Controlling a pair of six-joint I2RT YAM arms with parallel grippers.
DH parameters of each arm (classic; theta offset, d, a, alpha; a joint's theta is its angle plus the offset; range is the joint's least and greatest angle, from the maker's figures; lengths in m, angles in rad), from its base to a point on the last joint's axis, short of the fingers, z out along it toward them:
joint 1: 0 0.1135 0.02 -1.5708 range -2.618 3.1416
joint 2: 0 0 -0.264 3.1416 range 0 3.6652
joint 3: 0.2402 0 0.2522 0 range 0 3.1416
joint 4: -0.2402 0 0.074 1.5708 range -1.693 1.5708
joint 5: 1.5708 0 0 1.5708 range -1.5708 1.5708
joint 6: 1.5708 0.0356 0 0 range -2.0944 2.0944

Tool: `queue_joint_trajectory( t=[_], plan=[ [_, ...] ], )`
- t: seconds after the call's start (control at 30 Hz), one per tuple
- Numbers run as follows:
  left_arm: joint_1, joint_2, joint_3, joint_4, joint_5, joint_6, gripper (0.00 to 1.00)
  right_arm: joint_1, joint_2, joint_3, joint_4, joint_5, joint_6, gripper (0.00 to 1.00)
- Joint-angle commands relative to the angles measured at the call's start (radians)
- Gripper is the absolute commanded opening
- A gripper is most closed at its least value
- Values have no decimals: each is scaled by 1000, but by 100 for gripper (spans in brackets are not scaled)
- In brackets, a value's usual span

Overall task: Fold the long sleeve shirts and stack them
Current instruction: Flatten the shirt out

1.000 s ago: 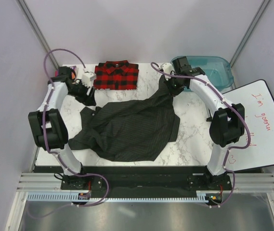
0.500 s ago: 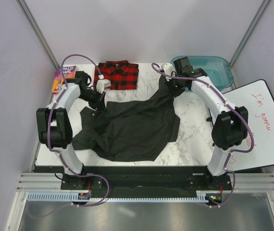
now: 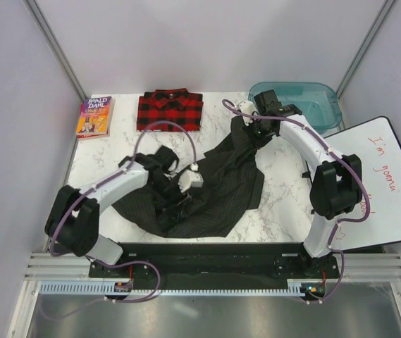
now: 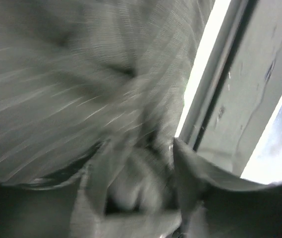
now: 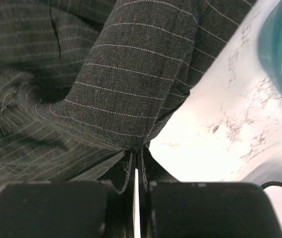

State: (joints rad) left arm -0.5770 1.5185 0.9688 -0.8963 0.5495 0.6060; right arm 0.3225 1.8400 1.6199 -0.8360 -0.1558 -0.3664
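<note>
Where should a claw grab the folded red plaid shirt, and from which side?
Probably the near edge of the plaid shirt, sliding in low from the near side. It lies flat in a neat rectangle with its collar toward the far side, so the near edge offers stacked layers facing that way, apart from the pinstripe shirt.

Motion-blurred charcoal shirt [image 4: 81,74] in left wrist view, whiteboard [image 3: 390,183] cut by right edge

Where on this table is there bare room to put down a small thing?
Bare table lies left, between the book and the dark shirt, and right, between that shirt and the right arm. The middle is crowded: the left arm hangs over the shirt. The far edge has the plaid shirt and a bin.
</note>
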Motion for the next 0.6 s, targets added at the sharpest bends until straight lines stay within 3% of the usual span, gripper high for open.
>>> queue_joint_trajectory(
  t=[0.0, 0.1, 0.23, 0.37, 0.57],
  plan=[
    [224, -179, 157, 7, 163, -5, 64, -3, -42, -15, -8, -5, -26, 0],
    [325, -141, 293, -48, 182, 41, 69, -3, -41, -17, -8, -10, -34, 0],
    [358, -37, 366, -84, 139, 133, 70, -5, -36, -17, -9, -19, -39, 0],
    [339, 51, 418, -95, 174, 245, 72, -3, -42, -23, -8, -21, -42, 0],
    [235, 253, 588, -217, 198, 507, 67, -3, -47, -40, -9, -34, -34, 0]
  ],
)
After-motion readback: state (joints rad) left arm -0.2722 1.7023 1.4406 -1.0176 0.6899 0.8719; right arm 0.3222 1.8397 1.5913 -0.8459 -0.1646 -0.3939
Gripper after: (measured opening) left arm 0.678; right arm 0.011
